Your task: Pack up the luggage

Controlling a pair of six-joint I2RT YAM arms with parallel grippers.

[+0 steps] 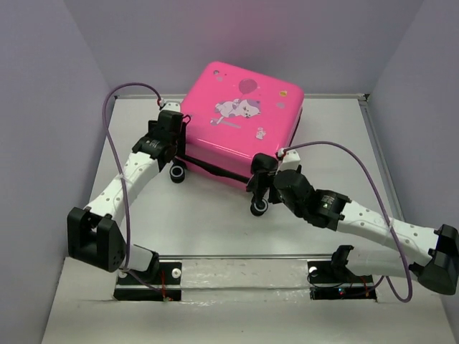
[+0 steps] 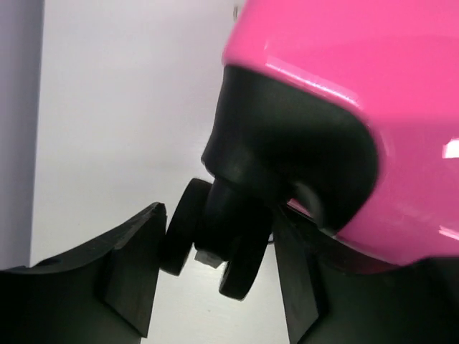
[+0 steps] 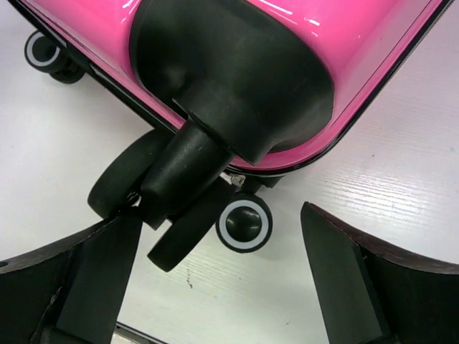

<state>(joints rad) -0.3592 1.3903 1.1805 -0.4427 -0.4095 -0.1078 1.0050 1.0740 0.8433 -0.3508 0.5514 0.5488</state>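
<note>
The luggage [image 1: 240, 115] is a bright pink hard-shell case lying flat and closed on the white table, its printed lid facing up. My left gripper [image 1: 176, 159] is at its near-left corner. In the left wrist view its fingers [image 2: 136, 265] press on both sides of a black twin caster wheel [image 2: 237, 244] under the pink shell [image 2: 358, 72]. My right gripper [image 1: 258, 188] is at the near-right corner. It stands open [image 3: 219, 222] around another black caster [image 3: 179, 193], whose wheel touches one finger [image 3: 107, 265]. The case's inside is hidden.
Lavender walls [image 1: 43, 107] close in the table on the left, back and right. A white-ringed lower wheel [image 3: 244, 223] sits between the right fingers, and a further wheel [image 3: 43, 50] shows at the case's other corner. Purple cables [image 1: 358, 161] loop over both arms.
</note>
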